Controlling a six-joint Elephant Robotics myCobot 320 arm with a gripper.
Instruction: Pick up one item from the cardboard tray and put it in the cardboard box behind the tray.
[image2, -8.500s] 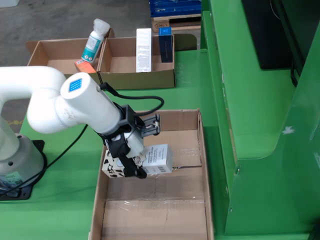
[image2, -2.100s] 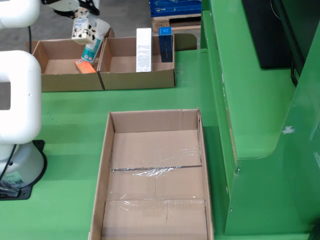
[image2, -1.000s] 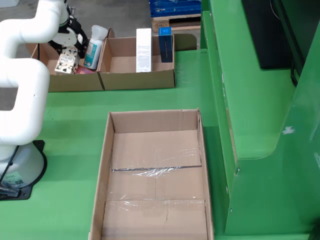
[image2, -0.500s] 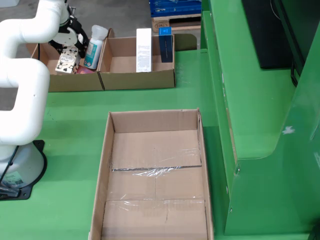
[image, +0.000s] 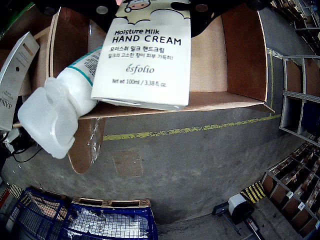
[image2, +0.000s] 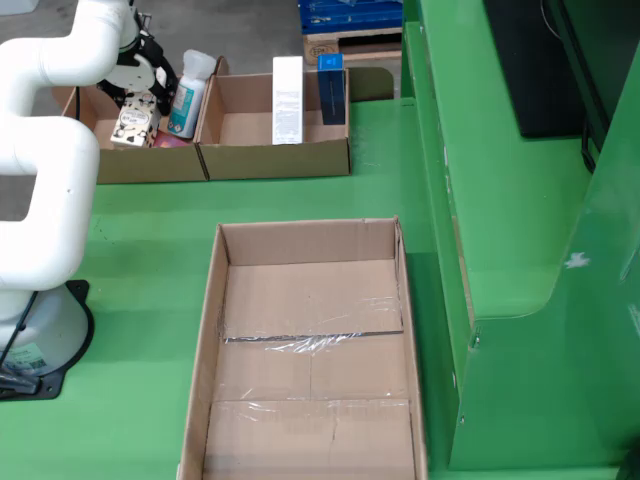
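Holding the hand cream carton (image: 145, 60) clamped in my gripper (image2: 140, 85) (inside the box (image2: 100, 160)), releasing carelessly could topple the leaning bottle (image2: 187, 92).

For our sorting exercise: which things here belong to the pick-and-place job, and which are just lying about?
Job:
hand cream box
gripper
cardboard tray
left cardboard box

Lying about:
white-capped bottle
tall white carton
dark blue carton
right cardboard box
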